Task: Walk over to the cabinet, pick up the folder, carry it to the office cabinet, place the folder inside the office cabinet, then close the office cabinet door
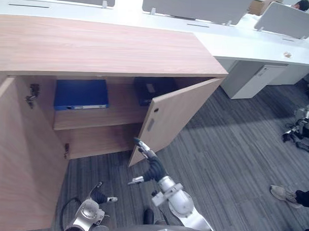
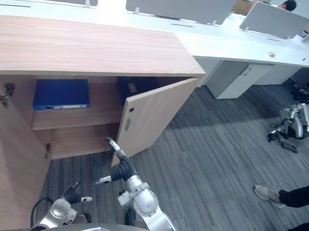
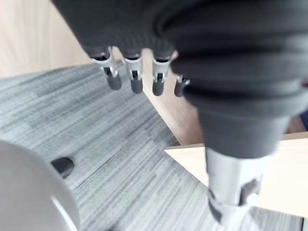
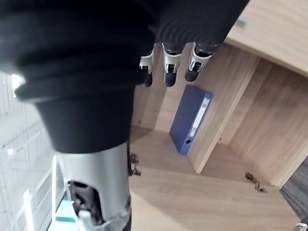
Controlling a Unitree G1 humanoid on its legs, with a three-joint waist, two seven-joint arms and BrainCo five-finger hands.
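Your blue flat folder [image 1: 81, 94] lies inside the light-wood cabinet [image 1: 96, 47] at 9 o'clock, both hands loose and straight-fingered: right hand [image 1: 149, 160] at 6 by the open wooden door [image 1: 169, 116], left hand [image 1: 98, 194] at 7.

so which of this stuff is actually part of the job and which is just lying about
Job: blue folder on the shelf, office cabinet, its open right door, right hand by that door.
Lying about: white desk, a person's shoes.

The blue folder [image 1: 81, 94] (white-labelled spine facing out) lies flat on the upper shelf of the open wooden cabinet [image 1: 96, 45], at nine o'clock from its half-open right door [image 1: 169, 116].
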